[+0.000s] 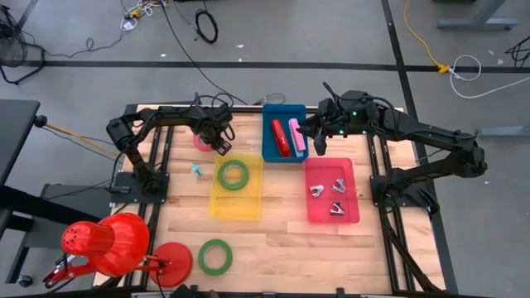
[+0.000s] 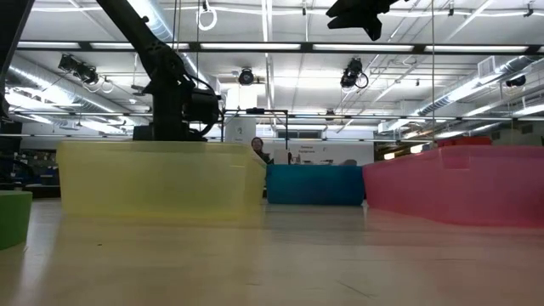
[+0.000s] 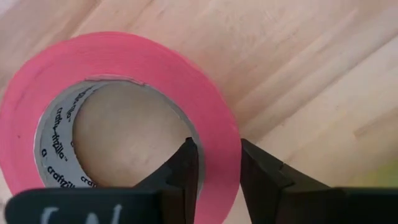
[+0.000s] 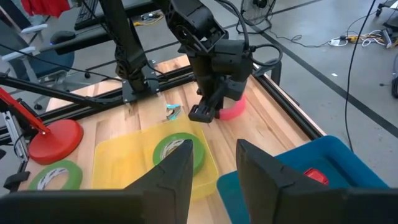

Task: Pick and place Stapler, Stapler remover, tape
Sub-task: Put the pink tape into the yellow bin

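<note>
The pink roll of tape (image 3: 124, 93) lies flat on the wooden surface (image 1: 273, 244), left of centre in the high view, just above the yellow plastic bin (image 1: 217, 205). The left hand (image 3: 216, 165) straddles its wall, one finger inside the core, one outside, pinching it. The grasp looks made; next comes a lift and carry to that bin, beside the green roll (image 1: 233, 175). The right hand (image 4: 211, 158) hovers spread above the blue bin (image 1: 268, 142).

Pink tape roll (image 3: 124, 81) flat on wood; red stapler (image 1: 280, 137) in blue bin (image 1: 269, 153)
</note>
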